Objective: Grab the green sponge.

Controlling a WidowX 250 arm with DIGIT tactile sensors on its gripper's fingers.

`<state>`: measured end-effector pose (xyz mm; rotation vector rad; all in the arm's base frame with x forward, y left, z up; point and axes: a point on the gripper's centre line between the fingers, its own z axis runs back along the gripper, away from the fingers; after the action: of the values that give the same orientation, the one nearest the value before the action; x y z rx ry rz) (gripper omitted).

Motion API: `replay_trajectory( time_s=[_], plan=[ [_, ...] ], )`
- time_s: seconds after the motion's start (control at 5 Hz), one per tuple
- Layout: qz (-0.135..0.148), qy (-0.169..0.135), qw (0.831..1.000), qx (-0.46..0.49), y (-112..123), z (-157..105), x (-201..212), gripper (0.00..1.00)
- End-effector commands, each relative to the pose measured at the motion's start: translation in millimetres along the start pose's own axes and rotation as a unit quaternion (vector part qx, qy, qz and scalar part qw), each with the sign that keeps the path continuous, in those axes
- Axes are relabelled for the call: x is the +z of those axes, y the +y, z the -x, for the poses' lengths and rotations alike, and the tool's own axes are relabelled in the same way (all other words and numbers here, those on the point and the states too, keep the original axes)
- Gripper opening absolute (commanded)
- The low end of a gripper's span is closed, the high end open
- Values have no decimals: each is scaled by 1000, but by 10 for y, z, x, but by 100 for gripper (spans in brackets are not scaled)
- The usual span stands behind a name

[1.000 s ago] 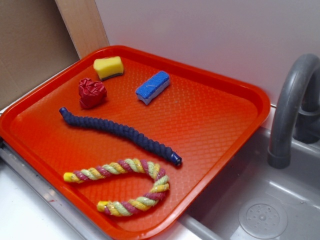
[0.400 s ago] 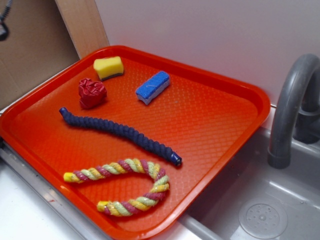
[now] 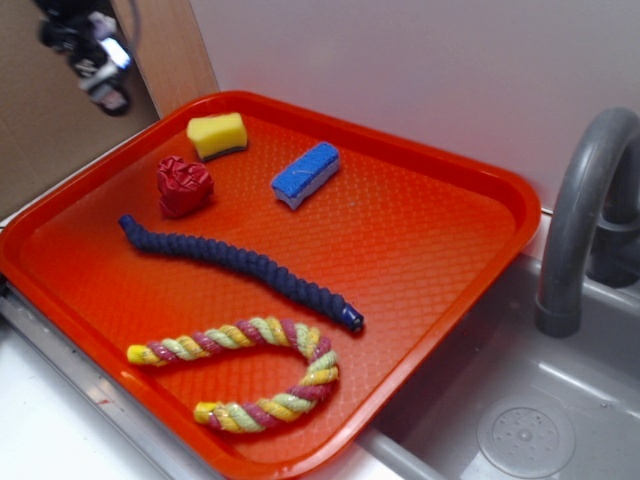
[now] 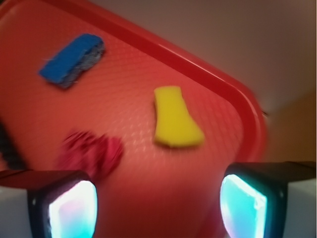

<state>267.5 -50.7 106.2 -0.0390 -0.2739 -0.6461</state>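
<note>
One orange tray (image 3: 430, 250) sits beside one grey sink (image 3: 560, 400) with a faucet (image 3: 580, 220). On it lie two ropes, one dark blue (image 3: 240, 262) and one multicoloured (image 3: 250, 375); two sponges; one red crumpled lump (image 3: 184, 185). The green sponge (image 3: 217, 134) lies in the far corner, long axis at a slant to the back rim, yellow face up. The blue-and-white sponge (image 3: 306, 174) is well apart. The gripper (image 4: 158, 198) hovers above, jaws spread wide, empty.

The sponge (image 3: 217, 134) lies in the tray's (image 3: 450, 260) far corner — lump (image 3: 184, 185) before it, seemingly apart.
</note>
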Motion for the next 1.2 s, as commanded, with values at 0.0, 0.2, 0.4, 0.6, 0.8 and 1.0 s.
replay_trajectory(
  time_s=[0.0,0.2,0.4,0.6,0.8,1.0],
  plan=[
    [5,16,1000,-17,31,-328,-315,100],
    [4,44,999,-21,-42,-308,-483,100],
    [9,64,998,-27,-80,-255,-620,100],
    [4,78,997,-12,-69,-295,-686,100],
    [3,88,996,14,47,-284,-735,100],
    [15,100,994,33,64,-237,-815,0]
  ],
)
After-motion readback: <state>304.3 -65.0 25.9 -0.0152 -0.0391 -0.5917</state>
